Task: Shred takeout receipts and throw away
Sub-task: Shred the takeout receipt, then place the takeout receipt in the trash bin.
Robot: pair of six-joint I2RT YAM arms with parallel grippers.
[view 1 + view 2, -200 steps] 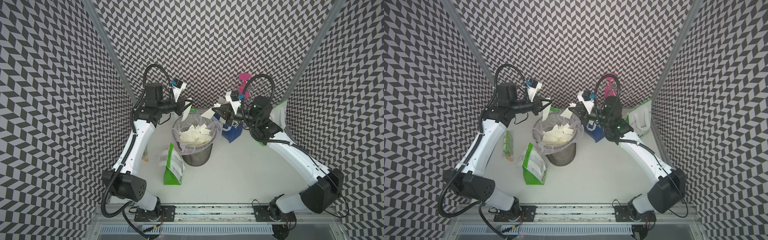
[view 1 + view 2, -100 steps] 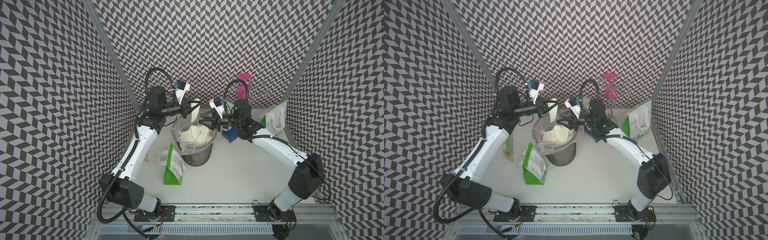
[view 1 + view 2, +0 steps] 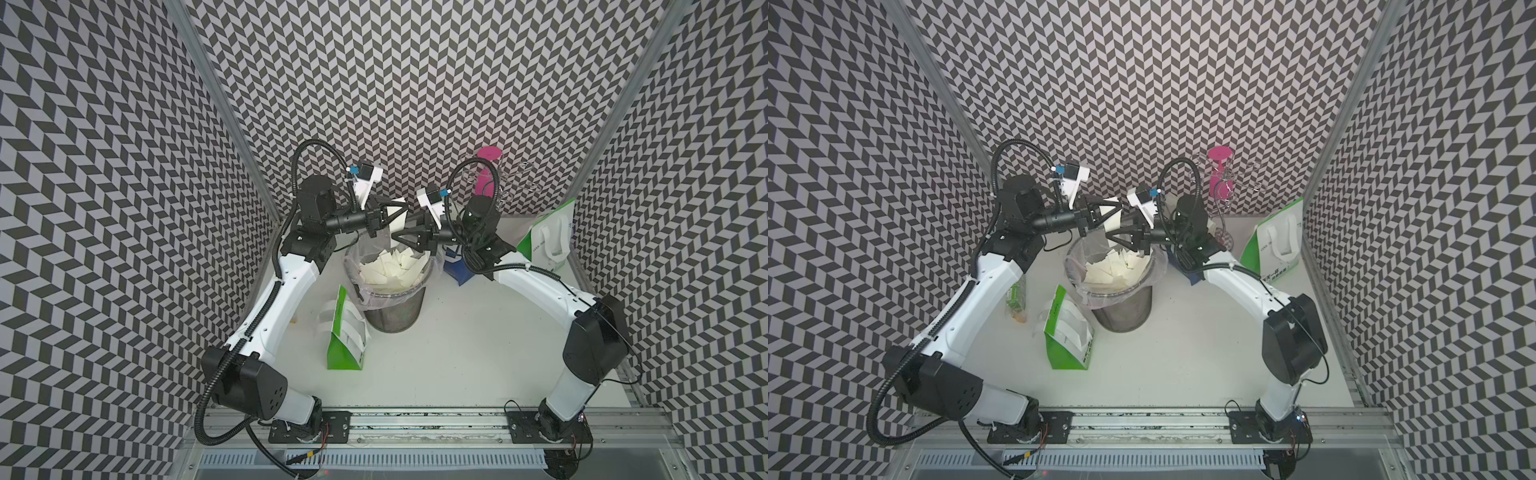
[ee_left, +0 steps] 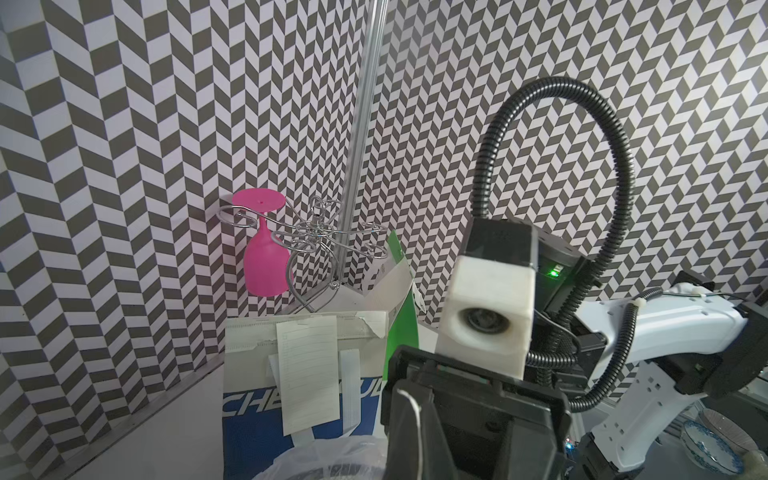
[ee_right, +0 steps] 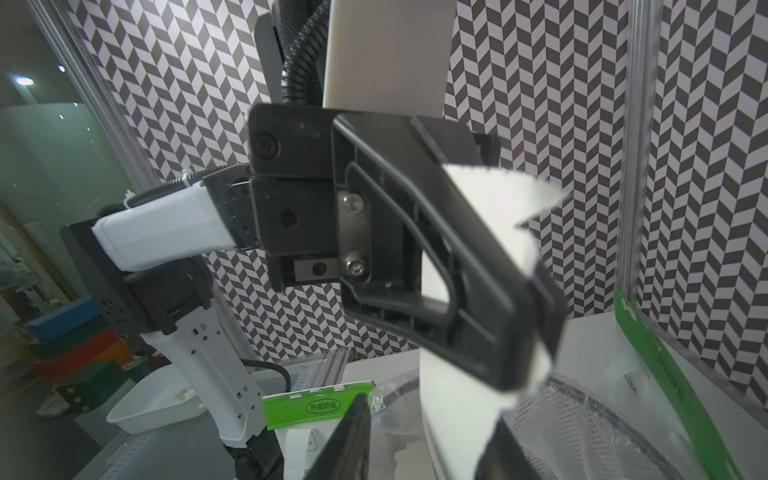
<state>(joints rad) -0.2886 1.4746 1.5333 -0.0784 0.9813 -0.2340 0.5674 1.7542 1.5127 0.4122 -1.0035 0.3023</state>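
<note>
The receipt piece (image 3: 397,222) hangs over the open mouth of the bin (image 3: 395,311). My left gripper (image 3: 402,211) has it by the upper part, jaws clamped flat on the paper. My right gripper (image 3: 395,240) meets it tip to tip from the opposite side, a little lower. Its jaws are parted to a modest gap. In the right wrist view the sheet's lower end hangs between my two right fingers (image 5: 345,436), and I cannot tell whether either one touches it.

Under the piece, white scraps (image 3: 392,268) fill the lined mesh bin, which stands mid-worktop (image 3: 457,353), toward the rear edge. One whole receipt slip (image 4: 309,374) lies flat against the face of the blue-and-white bag (image 4: 249,444). That bag stands just to the right of the bin, partly hidden behind my right arm in both top views.

The near green-and-white bag (image 3: 343,338) stands just beside the bin on its front left side. The far green-and-white bag (image 3: 544,241) leans at the worktop's right edge, close to the rear right corner. A pink glass (image 3: 486,174) hangs upside down from a wire rack (image 4: 316,228) at the rear edge near that corner.
</note>
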